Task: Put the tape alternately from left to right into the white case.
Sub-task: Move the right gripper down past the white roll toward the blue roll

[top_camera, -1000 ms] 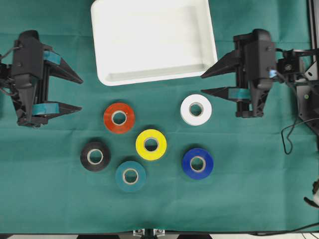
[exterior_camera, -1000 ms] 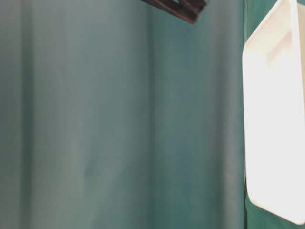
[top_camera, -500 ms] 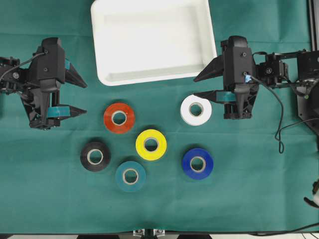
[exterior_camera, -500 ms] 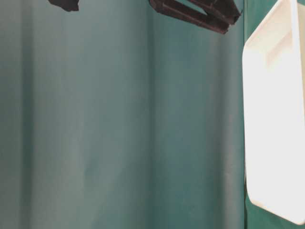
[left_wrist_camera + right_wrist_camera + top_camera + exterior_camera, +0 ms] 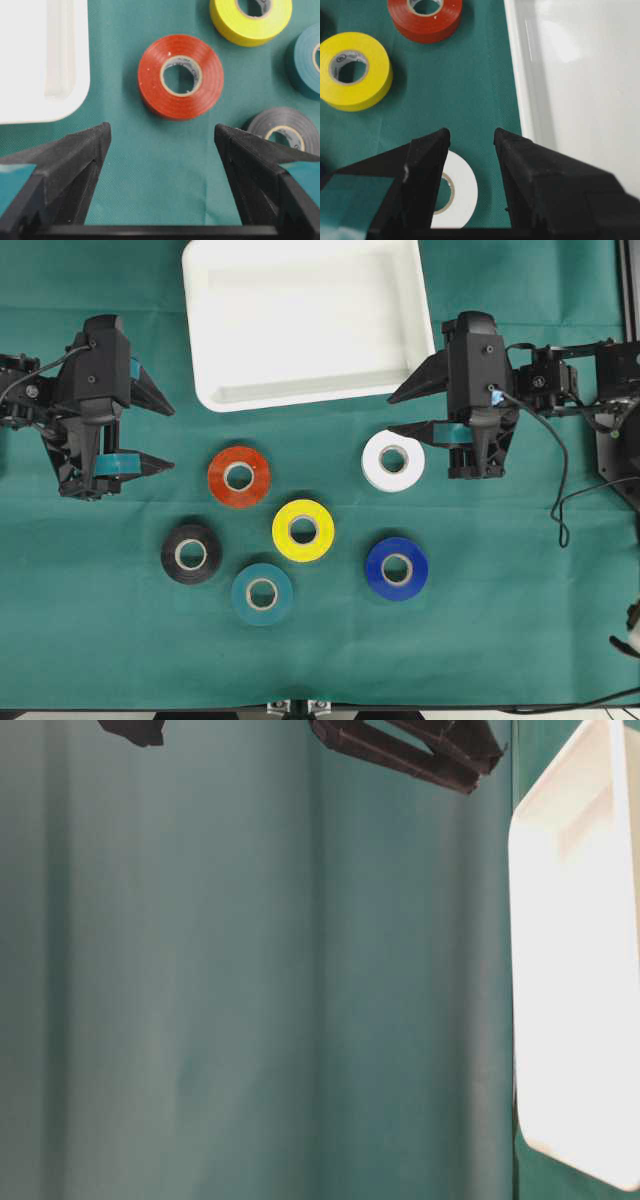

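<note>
the left pincer (image 5: 158, 437) hovered open and empty left of the red roll (image 5: 239, 477). six tape rolls lay on the green tabletop (image 5: 480, 620), below the white case (image 5: 305, 320), which held none. the right pincer (image 5: 398, 412) gaped empty above the white roll (image 5: 393, 461).

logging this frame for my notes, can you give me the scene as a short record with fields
surface: green cloth
white case: top centre, holds no rolls
tape on cloth: red, white, black, yellow, teal, blue
left gripper: open, empty, left of the red roll
right gripper: open, empty, by the case's lower right corner, its lower finger close to the white roll
rolls placed: none yet
</note>
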Action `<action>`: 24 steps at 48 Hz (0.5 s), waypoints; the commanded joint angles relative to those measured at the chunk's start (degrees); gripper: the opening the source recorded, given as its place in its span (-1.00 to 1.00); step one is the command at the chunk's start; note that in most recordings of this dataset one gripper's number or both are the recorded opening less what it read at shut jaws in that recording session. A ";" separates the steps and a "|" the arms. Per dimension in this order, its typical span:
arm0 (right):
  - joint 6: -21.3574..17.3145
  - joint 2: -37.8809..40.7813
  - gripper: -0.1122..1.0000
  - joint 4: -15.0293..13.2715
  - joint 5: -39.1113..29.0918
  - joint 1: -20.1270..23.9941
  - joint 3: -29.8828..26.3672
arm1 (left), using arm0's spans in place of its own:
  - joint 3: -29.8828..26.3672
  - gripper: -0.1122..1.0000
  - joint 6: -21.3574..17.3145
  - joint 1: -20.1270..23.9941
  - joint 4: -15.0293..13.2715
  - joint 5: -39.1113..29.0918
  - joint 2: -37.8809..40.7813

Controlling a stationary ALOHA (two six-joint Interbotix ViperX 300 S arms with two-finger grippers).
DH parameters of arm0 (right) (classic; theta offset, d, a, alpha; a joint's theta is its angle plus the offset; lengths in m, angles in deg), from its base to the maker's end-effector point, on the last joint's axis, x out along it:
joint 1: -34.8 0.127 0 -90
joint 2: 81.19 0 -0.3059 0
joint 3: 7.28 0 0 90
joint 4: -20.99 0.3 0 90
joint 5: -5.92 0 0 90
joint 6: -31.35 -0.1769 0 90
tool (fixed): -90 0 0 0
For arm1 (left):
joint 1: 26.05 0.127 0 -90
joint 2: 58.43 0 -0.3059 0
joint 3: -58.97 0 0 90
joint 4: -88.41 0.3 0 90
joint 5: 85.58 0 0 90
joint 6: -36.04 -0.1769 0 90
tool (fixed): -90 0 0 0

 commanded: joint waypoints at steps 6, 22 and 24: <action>-0.35 -0.18 0.18 -0.09 0.44 1.23 -0.88 | -1.05 0.00 0.09 -0.18 -0.09 0.18 -0.26; -4.75 1.76 0.18 0.00 0.00 6.24 -0.62 | -1.05 0.00 2.64 -0.18 -0.18 0.18 -0.09; -5.36 1.93 0.18 0.00 0.09 7.03 -0.53 | -0.97 0.00 2.64 -0.18 -0.18 0.09 -0.09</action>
